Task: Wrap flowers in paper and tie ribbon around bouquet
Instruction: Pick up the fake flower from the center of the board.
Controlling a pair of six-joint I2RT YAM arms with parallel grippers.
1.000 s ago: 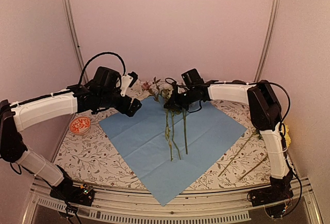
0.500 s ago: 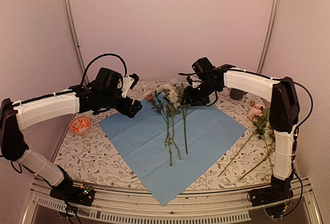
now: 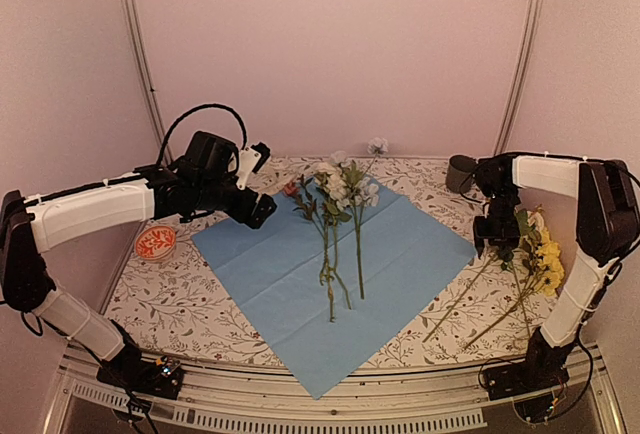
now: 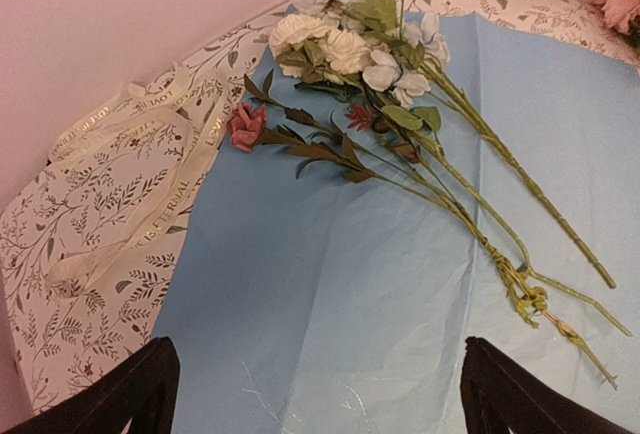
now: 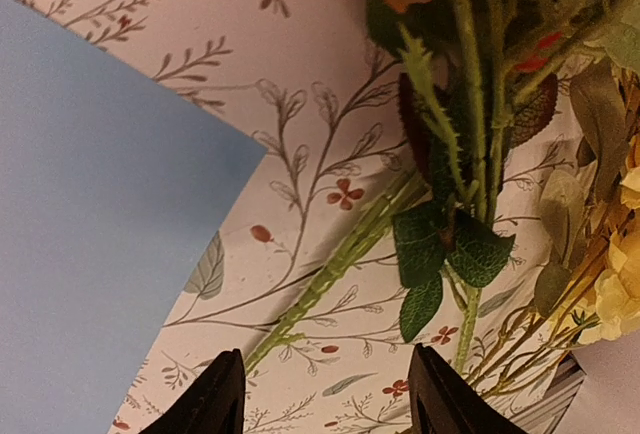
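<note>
Flowers [image 3: 335,209] lie on the middle of the blue paper [image 3: 410,254], which is spread cornerwise on the printed tablecloth [image 3: 180,299]. Their blooms point to the table's far edge and their stems to the near edge. From overhead, the left gripper [image 3: 260,209] hangs over the paper's far-left side, close to the blooms. The right gripper [image 3: 495,239] hovers by the table's right edge, above a second bunch [image 3: 535,264] of yellow and pink blooms lying off the paper. A small red dish [image 3: 155,242] sits near the left edge and a dark cup [image 3: 460,172] near the far-right corner.

From the left wrist, the left gripper's fingers [image 4: 130,399] stand spread wide apart above bare paper. The white and pink blooms lie ahead of them. The ribbon [image 4: 165,169] is looped on the tablecloth just beside the paper's far-left edge, one strand touching it.

From the right wrist, that gripper's fingers [image 5: 225,399] are parted and grip nothing. A thorny green stem [image 5: 330,274] of the second bunch lies on the tablecloth below them, and the paper's corner is off to one side.
</note>
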